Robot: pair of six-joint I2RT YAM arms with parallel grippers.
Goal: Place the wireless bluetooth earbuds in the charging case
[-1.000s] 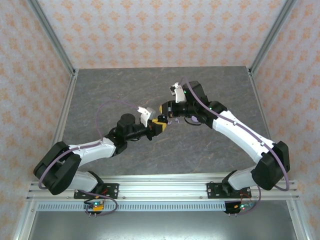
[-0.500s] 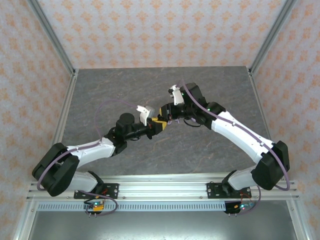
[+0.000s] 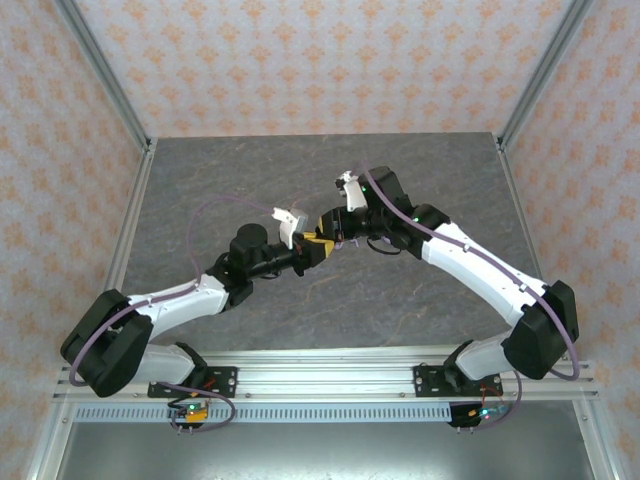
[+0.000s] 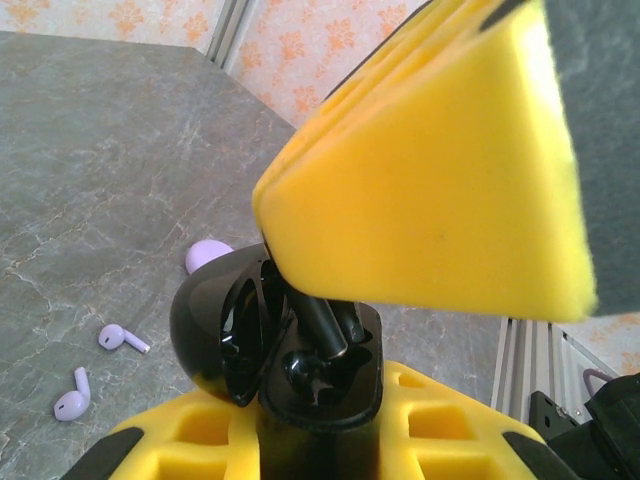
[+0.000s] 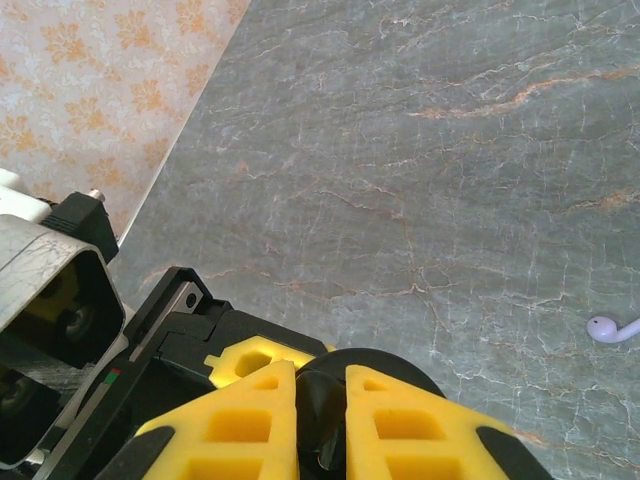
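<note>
Earbud (image 4: 320, 326) stem slants down into open case (image 4: 205, 320), pinched by right gripper (image 5: 320, 405); left gripper (image 4: 320, 445) clamps case

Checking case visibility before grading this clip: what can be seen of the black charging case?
The black charging case looks like glossy, rounded plastic and is hinged open, its dark inside showing. It is held off the table, clamped at its base by the left gripper. A black earbud, pinched by the right gripper, reaches into the open case. Whether it is fully seated cannot be told.
</note>
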